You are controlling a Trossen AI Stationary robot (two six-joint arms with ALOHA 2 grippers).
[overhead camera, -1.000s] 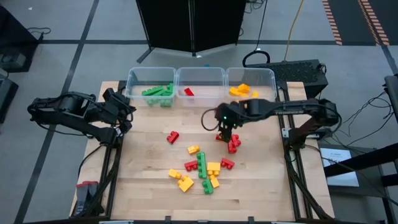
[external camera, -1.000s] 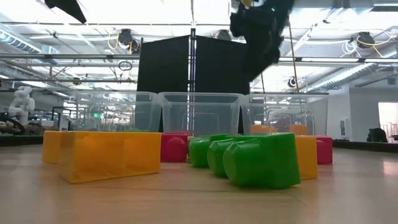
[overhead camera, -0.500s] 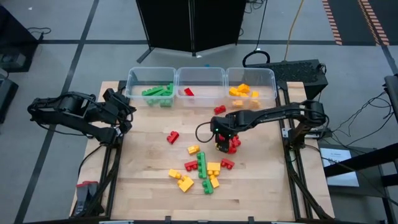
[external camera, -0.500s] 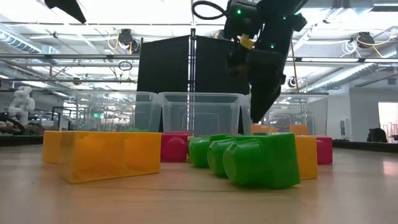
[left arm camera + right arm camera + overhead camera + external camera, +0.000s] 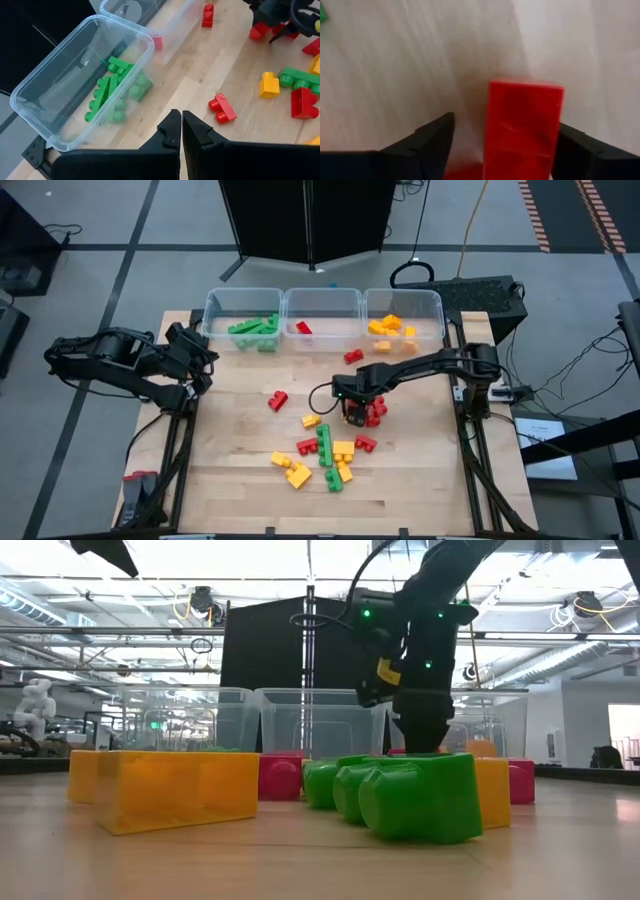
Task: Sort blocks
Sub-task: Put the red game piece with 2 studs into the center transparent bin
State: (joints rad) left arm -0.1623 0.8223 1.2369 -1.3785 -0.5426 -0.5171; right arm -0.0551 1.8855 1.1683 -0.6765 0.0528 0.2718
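Observation:
Loose red, yellow and green blocks (image 5: pixel 325 445) lie on the wooden table (image 5: pixel 240 470). My right gripper (image 5: pixel 354 408) points down, low over a small group of red blocks (image 5: pixel 376 412) right of the table's middle. It is open, and in the right wrist view one red block (image 5: pixel 522 120) lies between its fingers (image 5: pixel 432 135). One finger is clearly apart from the block and the other is close beside it. In the low view the green blocks (image 5: pixel 410 795) hide its fingertips. My left gripper (image 5: pixel 181 125) is shut on nothing, held high at the table's left edge.
Three clear bins stand in a row along the far edge: the left one (image 5: pixel 215 305) with green blocks, the middle one (image 5: pixel 322 300) with one red block, the right one (image 5: pixel 432 305) with yellow blocks. Single red blocks lie at the middle left (image 5: pixel 277 400) and before the bins (image 5: pixel 353 356).
My right gripper has come down from well above the table onto the group of red blocks, shifting slightly toward the near edge and tipping to point more steeply down. It stays open. The blocks have not moved.

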